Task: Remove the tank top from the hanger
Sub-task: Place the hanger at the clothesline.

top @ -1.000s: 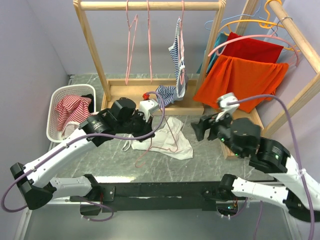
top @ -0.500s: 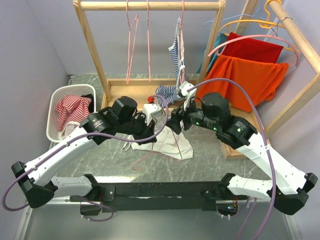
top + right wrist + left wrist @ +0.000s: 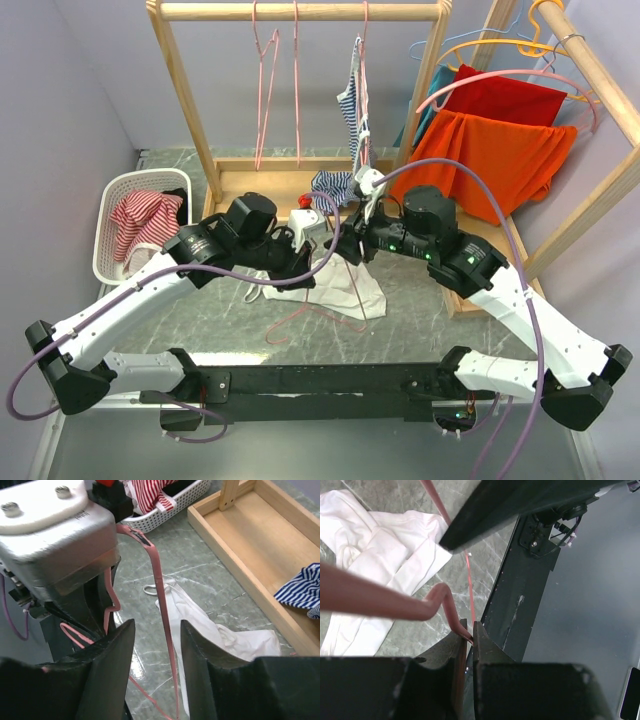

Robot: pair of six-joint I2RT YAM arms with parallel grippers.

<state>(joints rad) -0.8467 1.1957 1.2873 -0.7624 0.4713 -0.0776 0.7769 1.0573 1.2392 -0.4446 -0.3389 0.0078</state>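
Two end effectors are meeting low over the table (image 3: pixel 420 325), both at one pink hanger (image 3: pixel 156 575). The left end effector (image 3: pixel 470 635) is pinching the hanger's wire by the strap notch on its shoulder, jaws almost together with only the wire between them. The right end effector (image 3: pixel 157 625) is facing it from the other side. Its jaws are standing about half open and straddling the hanger's long arm, and the wire is running down through the gap without clearly touching either finger. It is gripping nothing.

The tank top (image 3: pixel 350 290), white, is lying crumpled on the table just under and a little beyond both end effectors, and the hanger's lower part is crossing over it. Whether a strap is looped round the wire I cannot tell.

Farther out, past the right end effector, a wooden rack (image 3: pixel 300 12) is carrying spare hangers (image 3: pixel 262 90) and a blue-striped garment (image 3: pixel 352 100) that is trailing down into the rack's base. Well off to the left of the left end effector, a white basket (image 3: pixel 103 215) is holding red-striped cloth (image 3: pixel 140 215). Far to the right of the right end effector, orange tops (image 3: pixel 480 155) are hanging on a second rack.
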